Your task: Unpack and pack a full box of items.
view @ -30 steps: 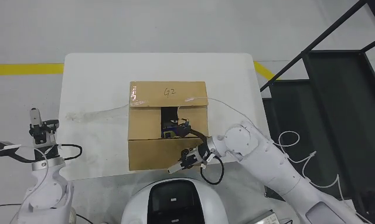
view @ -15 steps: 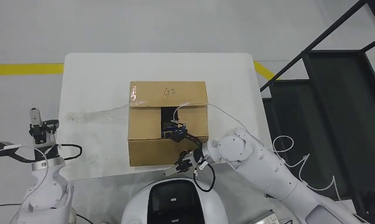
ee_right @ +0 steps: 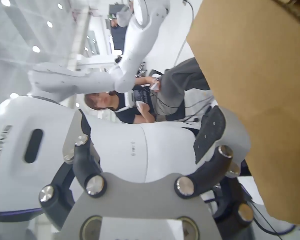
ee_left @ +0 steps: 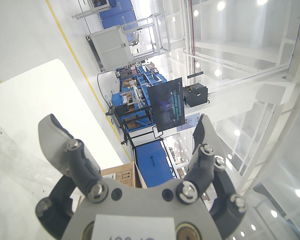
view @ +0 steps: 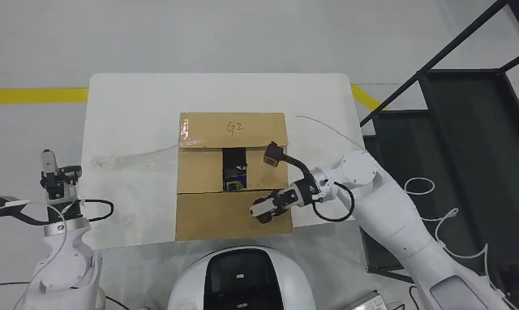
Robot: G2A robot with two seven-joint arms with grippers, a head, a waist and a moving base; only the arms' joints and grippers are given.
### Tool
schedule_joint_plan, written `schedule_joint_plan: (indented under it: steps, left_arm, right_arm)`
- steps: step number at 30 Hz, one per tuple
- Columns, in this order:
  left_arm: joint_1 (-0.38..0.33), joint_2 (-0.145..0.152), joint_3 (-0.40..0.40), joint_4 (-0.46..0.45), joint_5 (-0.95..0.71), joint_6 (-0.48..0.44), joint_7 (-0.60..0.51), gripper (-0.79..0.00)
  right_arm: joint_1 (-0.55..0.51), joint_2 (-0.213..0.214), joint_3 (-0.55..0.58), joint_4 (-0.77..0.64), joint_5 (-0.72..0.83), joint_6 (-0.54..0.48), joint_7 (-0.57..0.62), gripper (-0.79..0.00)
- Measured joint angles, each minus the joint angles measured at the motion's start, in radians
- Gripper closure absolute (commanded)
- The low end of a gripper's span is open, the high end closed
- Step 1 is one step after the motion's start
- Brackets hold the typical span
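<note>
While the box [view: 231,131] sits on the table [view: 130,107], flaps parted over a dark gap, we see the right gripper [ee_right: 142,136] spread wide beside its near flap. The left gripper [ee_left: 126,123], equally wide, points upward near a plastic strip [view: 130,157].

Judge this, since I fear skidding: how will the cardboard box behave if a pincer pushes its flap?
The cardboard box likely won't skid: it sits flat and wide, with items showing in its gap. Its flaps probably hinge easily, since the middle seam stands open.
</note>
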Motion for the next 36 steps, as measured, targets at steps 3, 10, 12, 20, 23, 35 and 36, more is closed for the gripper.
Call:
schedule_joint_plan:
  steps: [3,10,12,20,23,35,36]
  left_arm:
    - [0.0,0.0,0.0,0.0,0.0,0.0,0.0,-0.785]
    - [0.0,0.0,0.0,0.0,0.0,0.0,0.0,-0.785]
    - [0.0,0.0,0.0,0.0,0.0,0.0,0.0,-0.785]
    - [0.0,0.0,0.0,0.0,0.0,0.0,0.0,-0.785]
    - [0.0,0.0,0.0,0.0,0.0,0.0,0.0,-0.785]
    - [0.0,0.0,0.0,0.0,0.0,0.0,0.0,-0.785]
    - [0.0,0.0,0.0,0.0,0.0,0.0,0.0,-0.785]
  right_arm:
    - [0.039,-0.006,0.004,0.09,0.073,0.012,0.004,-0.785]
    - [0.113,-0.02,-0.01,0.257,0.063,-0.016,-0.085,-0.785]
    - [0.126,-0.022,-0.008,0.299,0.065,-0.022,-0.107,-0.785]
    - [0.156,-0.029,-0.005,0.427,0.077,-0.008,-0.161,-0.785]
    - [0.176,-0.034,-0.011,0.466,0.077,-0.008,-0.17,-0.785]
    - [0.287,-0.06,-0.027,0.563,0.118,-0.053,-0.168,-0.785]
    - [0.295,-0.063,-0.027,0.565,0.124,-0.061,-0.166,-0.785]
